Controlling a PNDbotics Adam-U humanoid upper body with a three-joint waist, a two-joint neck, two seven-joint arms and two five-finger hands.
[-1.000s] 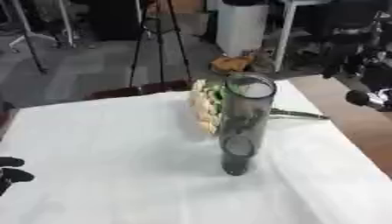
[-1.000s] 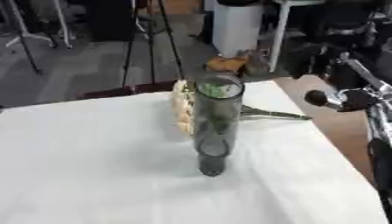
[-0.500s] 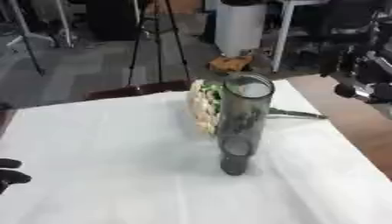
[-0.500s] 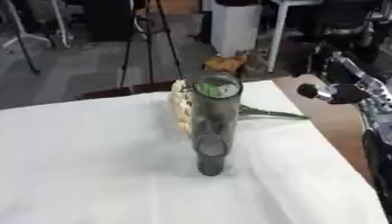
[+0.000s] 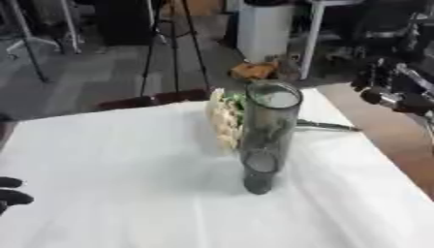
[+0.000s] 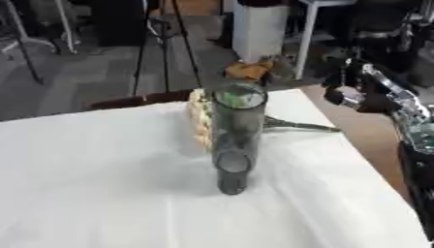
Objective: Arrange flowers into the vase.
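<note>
**Ana:** Left eye view first. Where is the vase?

**Ben:** The vase (image 5: 264, 138), a tall cylinder of dark, smoky glass, stands upright near the middle of the table (image 5: 110, 160), which is covered with a white cloth. Its round mouth faces up toward the camera.

**Ana:** And the flowers?

**Ben:** The flowers (image 5: 224, 120) lie on the cloth just behind the vase, a bunch with pale cream blooms and some green leaves. The blooms show to the left of the glass, partly hidden by it. The stems (image 6: 301, 126) run out to the right, flat on the cloth, toward the table's right edge. None of it is in the vase.

**Ana:** What about the 2 hands?

**Ben:** The right hand (image 6: 349, 95) is up in the air beyond the table's far right corner, at the end of a black and silver arm that comes in from the right side. It is well apart from the stems and touches nothing. I cannot tell how its fingers are set. Of the left hand (image 5: 12, 195) only dark fingertips show at the lower left edge, over the cloth, and I cannot tell its state either.

**Ana:** Anything behind?

**Ben:** A black tripod (image 5: 174, 43) on the grey floor.
</note>
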